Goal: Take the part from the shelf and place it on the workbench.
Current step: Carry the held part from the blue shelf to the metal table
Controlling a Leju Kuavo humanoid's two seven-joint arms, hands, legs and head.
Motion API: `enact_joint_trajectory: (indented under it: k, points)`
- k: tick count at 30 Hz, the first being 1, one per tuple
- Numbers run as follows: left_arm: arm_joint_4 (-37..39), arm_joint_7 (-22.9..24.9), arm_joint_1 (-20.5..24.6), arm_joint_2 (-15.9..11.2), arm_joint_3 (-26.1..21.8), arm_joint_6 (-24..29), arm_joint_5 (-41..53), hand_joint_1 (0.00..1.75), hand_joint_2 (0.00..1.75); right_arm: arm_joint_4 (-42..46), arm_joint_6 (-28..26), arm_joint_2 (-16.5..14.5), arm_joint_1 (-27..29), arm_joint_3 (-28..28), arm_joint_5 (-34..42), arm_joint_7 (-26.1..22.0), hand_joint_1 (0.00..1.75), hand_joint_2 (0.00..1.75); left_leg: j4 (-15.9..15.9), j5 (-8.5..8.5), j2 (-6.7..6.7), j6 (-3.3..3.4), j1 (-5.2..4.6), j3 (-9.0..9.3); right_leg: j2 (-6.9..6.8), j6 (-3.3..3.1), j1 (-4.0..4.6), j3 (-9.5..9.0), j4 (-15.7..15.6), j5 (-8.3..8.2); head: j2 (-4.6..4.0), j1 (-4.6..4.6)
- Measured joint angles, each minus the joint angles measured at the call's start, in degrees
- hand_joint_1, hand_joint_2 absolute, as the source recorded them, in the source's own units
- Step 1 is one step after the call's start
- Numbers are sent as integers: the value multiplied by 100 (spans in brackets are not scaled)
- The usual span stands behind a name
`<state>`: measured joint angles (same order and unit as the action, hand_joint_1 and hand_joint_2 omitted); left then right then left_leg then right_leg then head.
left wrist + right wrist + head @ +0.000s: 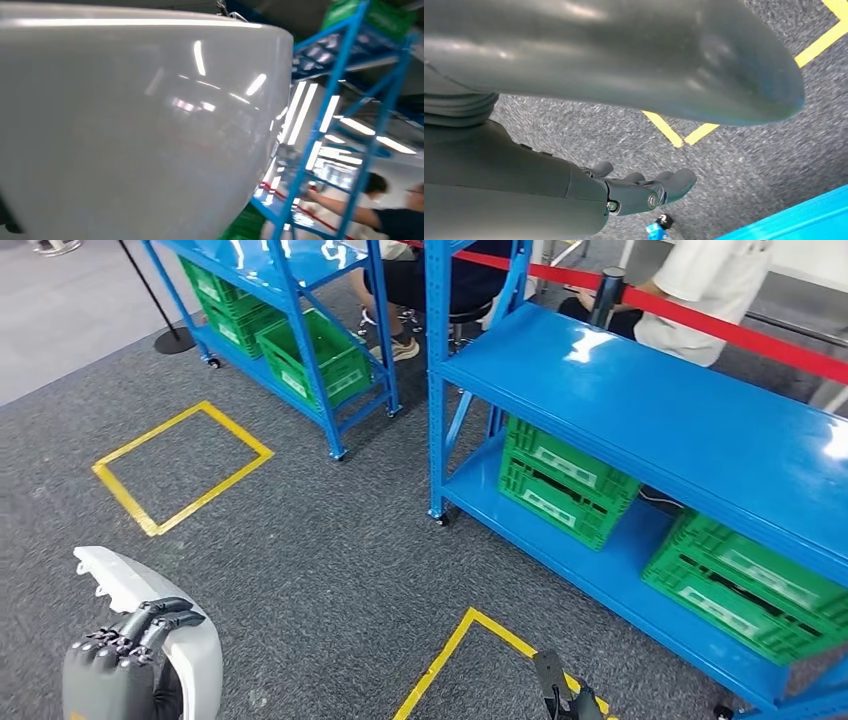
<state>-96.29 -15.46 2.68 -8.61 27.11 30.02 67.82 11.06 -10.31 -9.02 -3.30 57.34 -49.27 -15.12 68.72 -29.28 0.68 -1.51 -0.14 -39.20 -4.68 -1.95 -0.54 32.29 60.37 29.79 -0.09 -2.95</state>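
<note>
While we carry it, the white moulded part [170, 625] sits low at our left side, gripped by the left hand [125, 650]. Right hand [644, 190]: hanging over carpet, fingers loosely apart, holding nothing. Beyond: blue shelf [640, 410] with green crates [560, 480]. Step, by our reckoning: transport. Next requirement: locating the workbench.

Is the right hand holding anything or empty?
Empty. The right hand hangs over the grey carpet, fingers loosely extended with nothing between them.
</note>
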Motion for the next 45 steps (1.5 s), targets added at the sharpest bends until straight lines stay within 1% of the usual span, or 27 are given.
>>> enact_joint_trajectory:
  k: [2,3,4,6,8,11,13,14,15,17,19,21,22,25,27,28,29,30,32,34,36,37,39,41,43,44,45]
  points:
    - [-39,40,20,23,-27,-23,-23,175,175,0,-5,7,-16,1,-1,124,0,0,-687,206,263,86,-58,375,-111,28,16,-26,-5,20,0,-2]
    - [-57,45,37,36,-43,-20,-30,175,175,0,-12,9,-20,3,-3,175,0,0,-863,233,350,119,-91,461,-161,53,15,-37,-9,29,0,-4]
    - [-71,46,53,47,-61,-17,-29,175,175,0,-24,9,-21,5,-2,210,0,0,-902,215,364,142,-115,466,-216,84,10,-52,-20,35,0,-2]
    - [-83,29,72,65,-94,-23,-20,175,175,0,-55,2,-27,11,5,240,0,0,-966,255,226,186,-111,480,-319,148,-5,-89,-45,52,0,-2]
    - [-87,-5,110,94,-120,-67,3,175,175,0,-87,-7,-40,21,7,253,0,0,-1067,322,85,242,-67,543,-136,198,-11,-52,102,164,0,-3]
    - [-74,-45,242,167,-130,-138,32,175,175,0,-99,-9,-39,34,-7,218,0,0,-1108,374,-133,294,-34,564,376,235,-24,410,1061,620,0,-27]
    - [-60,-56,269,189,-130,-160,40,175,175,0,-99,-8,-27,36,-14,191,0,0,-1087,369,-296,291,-28,559,453,259,-32,676,1492,693,0,-41]
    - [-54,-57,272,192,-130,-169,43,175,175,0,-99,-8,-25,37,-16,185,0,0,-1067,361,-380,279,-19,558,467,271,-40,666,1390,556,0,-41]
    - [-49,-57,277,197,-130,-177,45,175,175,0,-99,-8,-24,37,-20,182,0,0,-1036,347,-463,258,-6,555,502,287,-59,545,1073,332,0,-42]
    - [-45,-61,306,204,-130,-182,39,175,175,0,-96,-8,-28,36,-39,175,0,0,-941,302,-611,188,11,515,729,327,-104,237,331,-8,0,-46]
    - [-39,-71,358,204,-132,-200,7,175,175,0,-69,-9,-34,36,-79,127,0,0,-881,281,-734,111,5,448,871,308,-118,130,44,-69,0,-50]
    - [-25,-76,420,182,-142,-210,-56,175,175,0,-21,-10,-41,34,-138,25,0,0,-883,300,-841,46,9,400,762,223,-106,130,47,-75,0,-52]
    - [-15,-76,454,163,-153,-204,-100,175,175,1,-7,-9,-49,33,-168,-19,0,0,-836,290,-782,25,8,371,702,180,-103,115,39,-85,0,-51]
    - [40,-103,673,123,-175,-196,-292,175,175,2,-14,-7,-64,30,-228,-64,0,0,-164,-69,-280,-25,-8,71,500,79,-83,84,8,-102,0,2]
    - [88,-123,834,121,-175,-214,-380,175,175,2,-41,-5,-58,30,-231,-18,0,0,509,-395,-135,-48,3,-246,333,53,-60,85,8,-92,0,19]
    - [112,-127,883,122,-175,-226,-399,175,175,2,-53,-4,-59,30,-227,19,0,0,691,-445,-119,-48,9,-328,255,47,-52,84,8,-86,0,20]
    - [137,-130,919,121,-174,-237,-410,175,175,2,-61,-4,-62,30,-222,54,0,0,682,-391,-108,-41,12,-315,180,43,-48,80,9,-80,0,20]
    - [156,-133,946,120,-174,-243,-413,175,175,2,-63,-3,-64,31,-218,74,0,0,438,-233,-77,-26,12,-185,113,45,-45,70,10,-71,0,20]
    - [177,-139,1001,119,-173,-246,-414,175,175,2,-64,-3,-67,32,-213,86,0,0,-351,101,125,25,-23,230,-7,71,-31,37,14,-42,0,21]
    - [185,-147,1055,126,-172,-248,-415,175,175,2,-66,-3,-67,32,-212,86,0,0,-821,218,276,91,-76,471,-106,121,-18,12,11,-16,0,21]
    - [194,-151,1082,132,-171,-249,-415,175,175,2,-66,-3,-75,32,-211,86,0,0,-884,216,191,158,-103,482,-212,186,-19,-17,-12,-7,0,19]
    - [197,-151,1085,132,-171,-249,-415,175,175,2,-66,-4,-82,32,-209,86,0,0,-912,234,124,190,-95,490,-194,223,-29,-30,-9,7,0,17]
    - [206,-146,1117,139,-171,-237,-412,175,175,2,-67,-4,-93,31,-199,93,0,0,-968,272,1,260,-55,520,58,274,-41,52,203,153,0,11]
    - [229,-126,1151,172,-171,-198,-402,175,175,2,-74,0,-81,32,-175,146,0,0,-980,283,-118,302,-34,526,364,288,-47,384,852,463,0,-6]
    - [273,-100,1154,216,-171,-159,-394,175,175,2,-89,8,-54,36,-142,206,0,0,-972,280,-266,315,-35,523,443,292,-43,751,1492,645,0,-20]
    - [295,-93,1152,234,-171,-148,-394,175,175,2,-95,11,-43,38,-130,219,0,0,-965,278,-348,314,-34,525,454,289,-43,818,1547,577,0,-20]
    - [313,-90,1151,251,-171,-140,-394,175,175,2,-99,14,-38,39,-121,222,0,0,-957,275,-429,309,-29,528,470,284,-45,773,1372,402,0,-21]
